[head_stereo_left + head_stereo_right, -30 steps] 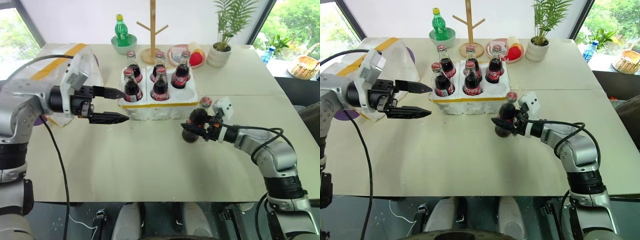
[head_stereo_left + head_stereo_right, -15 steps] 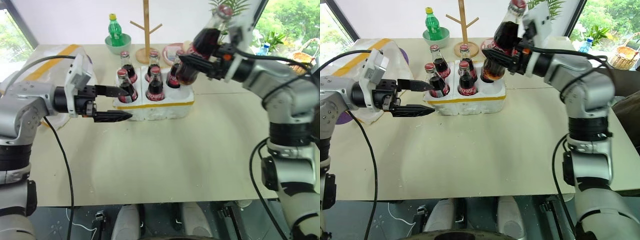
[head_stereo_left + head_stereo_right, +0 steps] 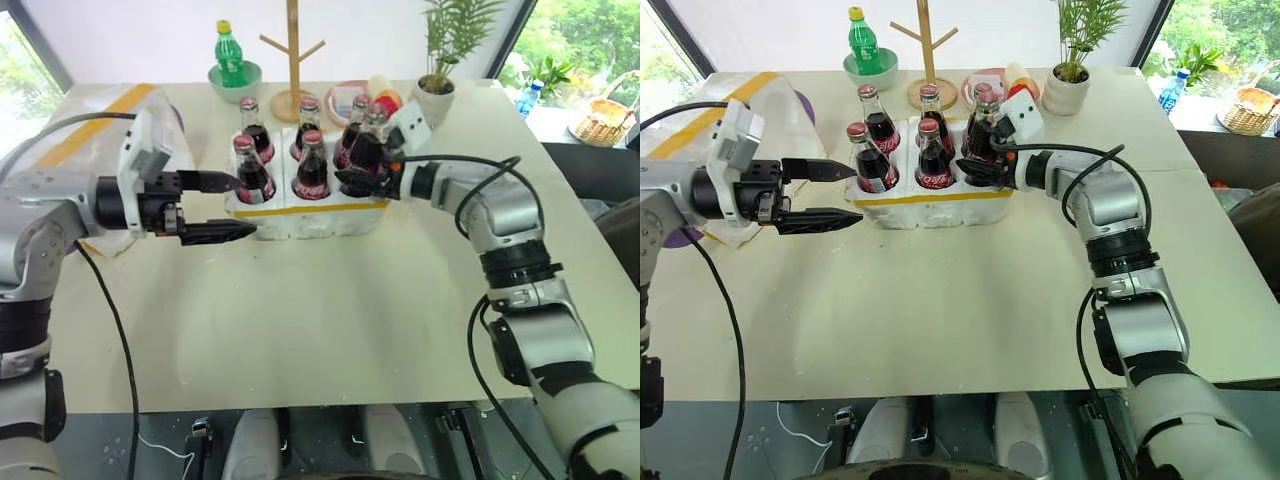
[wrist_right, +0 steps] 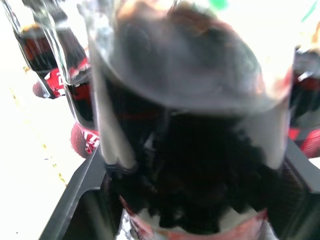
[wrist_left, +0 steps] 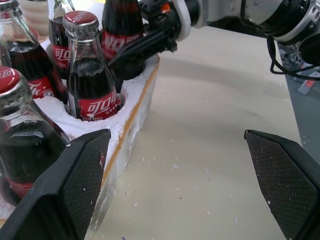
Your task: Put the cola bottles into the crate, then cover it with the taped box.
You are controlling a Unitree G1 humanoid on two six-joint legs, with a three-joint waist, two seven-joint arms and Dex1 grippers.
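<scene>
**Six bottles at the crate, the last between the right claw's fingers**

Six cola bottles [image 3: 931, 160] — five stand free in the wells of the one crate [image 3: 930, 203], the sixth [image 3: 366, 152] is held upright over the near right well, just ahead of the right gripper [image 3: 352, 178]. Its black fingers pinch that bottle's lower body. The left gripper [image 3: 228, 207] hovers beside the crate's left end, fingers spread wide, holding nothing. One taped box [image 3: 110, 115] lies behind the left gripper, on the table [image 3: 330, 310].
</scene>
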